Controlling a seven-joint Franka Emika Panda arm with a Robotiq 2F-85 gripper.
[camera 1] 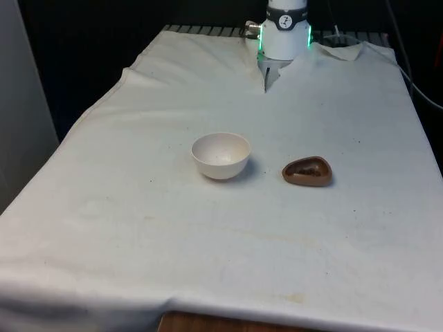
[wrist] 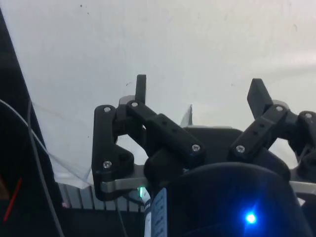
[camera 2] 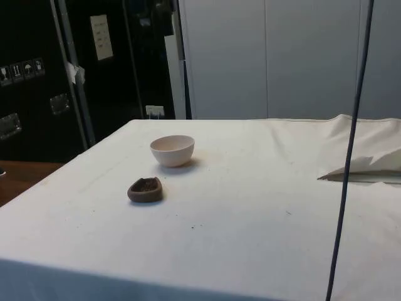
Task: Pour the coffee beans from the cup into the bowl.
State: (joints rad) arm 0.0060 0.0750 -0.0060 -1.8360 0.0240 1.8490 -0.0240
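Observation:
A white bowl (camera 1: 221, 155) (camera 2: 172, 150) stands upright near the middle of the table with nothing in it. To its side, on the front view's right, lies a low brown cup (camera 1: 307, 171) (camera 2: 146, 189) holding dark coffee beans. A short gap of cloth separates cup and bowl. My gripper (wrist: 200, 91) is open, its two black fingers (wrist: 141, 88) spread wide over bare white cloth with nothing between them. It hangs high near the robot's base, far from both objects.
The white cloth (camera 1: 138, 228) covers the whole table and is rumpled near the robot's base (camera 1: 285, 31). A dark cable (camera 2: 348, 157) hangs down across the side view. Dark cabinets (camera 2: 94, 69) stand beyond the table's side.

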